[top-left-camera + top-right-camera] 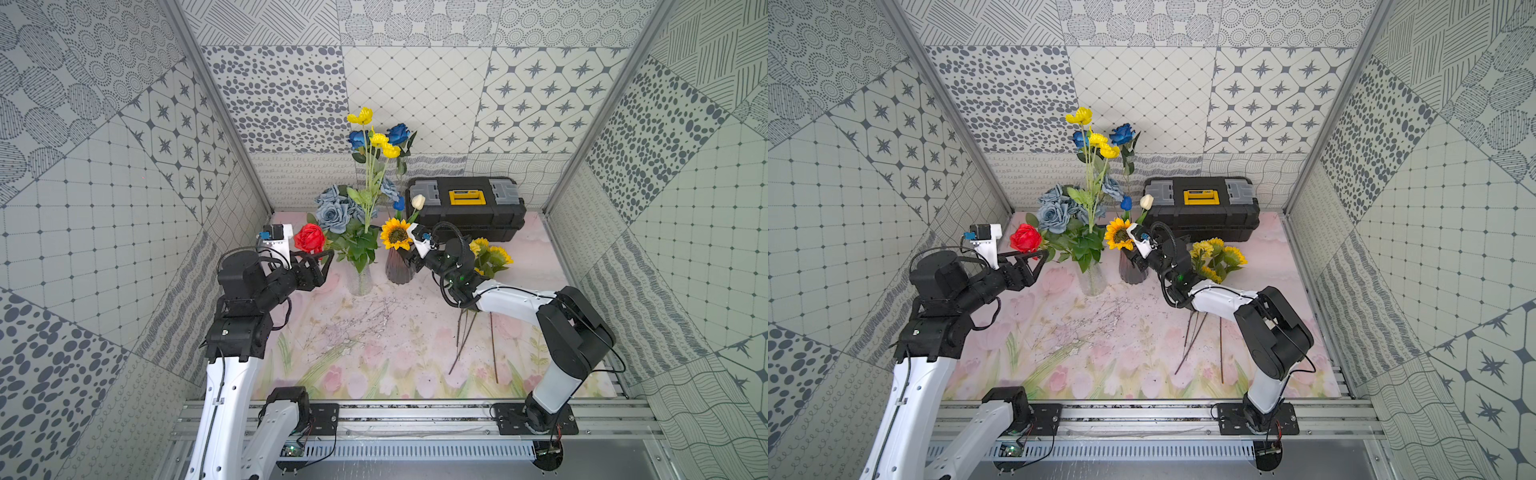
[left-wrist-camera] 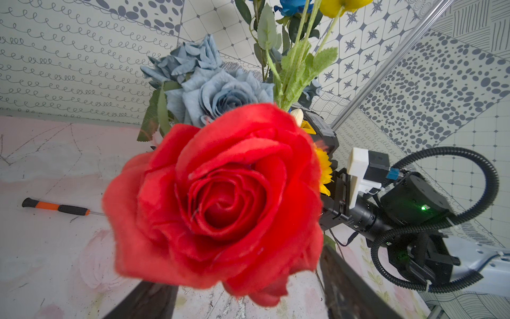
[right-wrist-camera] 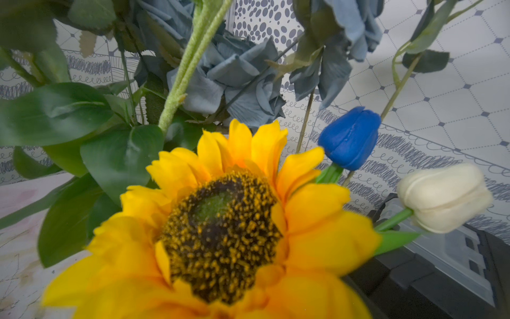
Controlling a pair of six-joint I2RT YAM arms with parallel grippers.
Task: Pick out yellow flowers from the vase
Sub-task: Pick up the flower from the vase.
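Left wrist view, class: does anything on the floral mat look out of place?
Yes: an orange-and-black screwdriver lies alone on the pink floral mat; a hand tool has no part in flower sorting.

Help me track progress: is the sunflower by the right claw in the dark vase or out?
Likely in: the sunflower sits just above the dark vase in both top views; the right claw hides its stem.

Two vases: one clear vase (image 1: pixel 360 282), one dark vase (image 1: pixel 398 270). One red rose (image 1: pixel 309 237), one sunflower (image 1: pixel 395 235), one white tulip (image 1: pixel 418 201), one blue tulip (image 1: pixel 399 203), two deep-blue roses (image 1: pixel 398 133), at least three grey-blue roses (image 1: pixel 332 216). Loose yellow flowers (image 1: pixel 492 254) lie heaped at right; their number is unclear. One toolbox (image 1: pixel 469 216), one screwdriver (image 2: pixel 55 207).
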